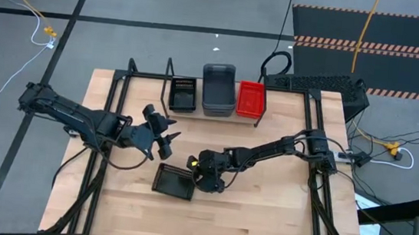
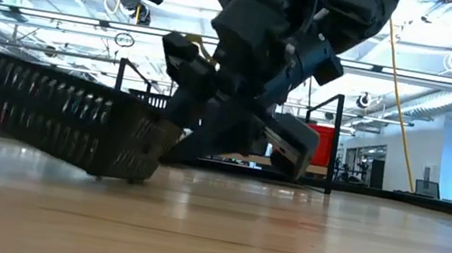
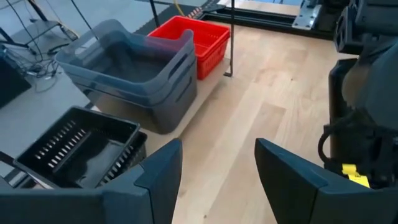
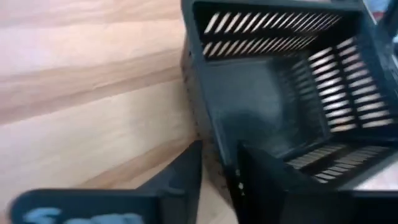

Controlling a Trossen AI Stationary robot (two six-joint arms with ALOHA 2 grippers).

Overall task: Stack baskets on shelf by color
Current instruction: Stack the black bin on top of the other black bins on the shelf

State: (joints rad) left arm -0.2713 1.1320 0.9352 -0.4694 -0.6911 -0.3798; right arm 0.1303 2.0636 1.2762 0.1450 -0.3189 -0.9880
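Note:
A black basket [image 1: 173, 182] sits near the table's middle, tilted in the low view [image 2: 52, 120]. My right gripper [image 1: 202, 177] is closing on its right end. On the shelf [image 1: 194, 112] at the far edge stand a black basket [image 1: 184, 94], stacked grey baskets [image 1: 218, 87] and a red basket [image 1: 251, 98]. My left gripper [image 1: 165, 134] hovers open above the table, left of the tilted basket, touching nothing. Its wrist view shows the grey stack [image 3: 130, 68], the red basket [image 3: 199, 40] and the black basket [image 3: 81, 146]. My right gripper [image 4: 217, 180] straddles the black basket's end wall [image 4: 211, 146], the one toward the table's right. One finger [image 4: 267, 180] is inside the basket and one [image 4: 180, 177] outside. The fingers slant down from the right. The basket is tilted, a lower corner [image 2: 103, 175] at the tabletop.
Black upright frames [image 1: 169, 83] stand at the shelf's ends. Bare wooden tabletop [image 1: 262, 207] lies right of and in front of the tilted basket. A black box [image 1: 317, 83] rests beyond the table's far right corner.

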